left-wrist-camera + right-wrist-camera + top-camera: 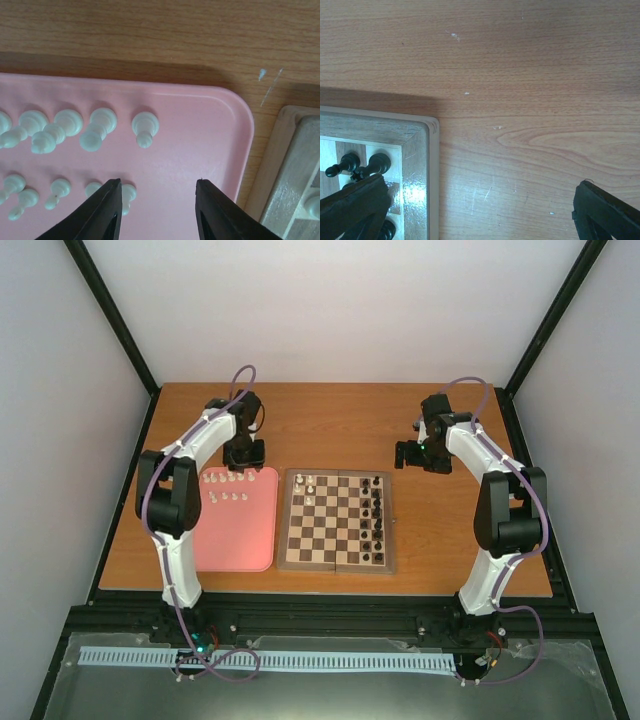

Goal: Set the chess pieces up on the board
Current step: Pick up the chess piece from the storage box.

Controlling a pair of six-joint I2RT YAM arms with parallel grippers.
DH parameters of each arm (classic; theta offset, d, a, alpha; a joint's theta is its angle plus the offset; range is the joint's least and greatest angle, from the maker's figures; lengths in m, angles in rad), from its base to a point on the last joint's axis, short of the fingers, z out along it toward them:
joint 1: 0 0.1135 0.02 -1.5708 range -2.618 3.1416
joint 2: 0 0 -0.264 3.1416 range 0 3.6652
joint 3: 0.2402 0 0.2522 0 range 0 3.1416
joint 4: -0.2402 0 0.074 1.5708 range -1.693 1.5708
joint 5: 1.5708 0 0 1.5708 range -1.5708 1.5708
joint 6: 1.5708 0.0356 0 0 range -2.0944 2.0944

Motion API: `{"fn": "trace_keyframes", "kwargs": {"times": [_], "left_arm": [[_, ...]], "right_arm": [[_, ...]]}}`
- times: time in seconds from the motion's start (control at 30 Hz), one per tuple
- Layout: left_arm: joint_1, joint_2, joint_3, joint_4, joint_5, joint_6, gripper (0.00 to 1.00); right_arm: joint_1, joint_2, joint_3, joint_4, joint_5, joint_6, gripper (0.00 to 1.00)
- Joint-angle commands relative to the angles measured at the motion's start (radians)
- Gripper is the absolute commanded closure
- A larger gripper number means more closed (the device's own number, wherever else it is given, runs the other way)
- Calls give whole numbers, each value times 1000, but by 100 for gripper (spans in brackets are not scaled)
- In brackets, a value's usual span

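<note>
The wooden board (290, 558) lies mid-table. Black pieces (377, 510) fill its right columns, and five white pieces (306, 481) stand near its far left corner. Several more white pieces (226, 478) stand in two rows at the far end of the pink tray (240, 535). My left gripper (244, 455) hovers over that end of the tray, open and empty. In the left wrist view (158, 187) its left finger (107, 210) is right beside a small white piece (128, 196), with a taller piece (145, 128) ahead. My right gripper (410, 455) is open and empty just beyond the board's far right corner.
In the right wrist view the gripper (480, 200) spans bare wooden table, with the board's corner (417, 145) and black pieces (370, 164) at its left finger. The board's frame (280, 150) shows to the right of the tray rim (245, 125).
</note>
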Motion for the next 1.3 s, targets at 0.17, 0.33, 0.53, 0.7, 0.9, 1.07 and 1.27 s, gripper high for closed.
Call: {"fn": "trace_keyframes", "kwargs": {"times": [0.17, 0.33, 0.53, 0.7, 0.9, 1.07, 1.27], "left_arm": [[-3, 46, -4, 56, -10, 3, 60], [-1, 65, -6, 69, -20, 3, 60], [0, 87, -8, 75, -27, 8, 61], [3, 100, -10, 81, -35, 10, 65], [6, 112, 1, 78, -44, 12, 69], [7, 125, 10, 78, -50, 8, 72], [8, 143, 27, 78, -59, 5, 72]], "right_arm": [[-9, 0, 21, -5, -1, -4, 0], [-9, 0, 21, -5, -2, -4, 0], [-9, 3, 25, -10, -4, -6, 0], [-10, 8, 28, -11, -5, -6, 0], [-9, 19, 35, -16, -4, -7, 0], [-9, 21, 35, -16, -6, -8, 0], [-9, 21, 33, -16, -3, -8, 0]]}}
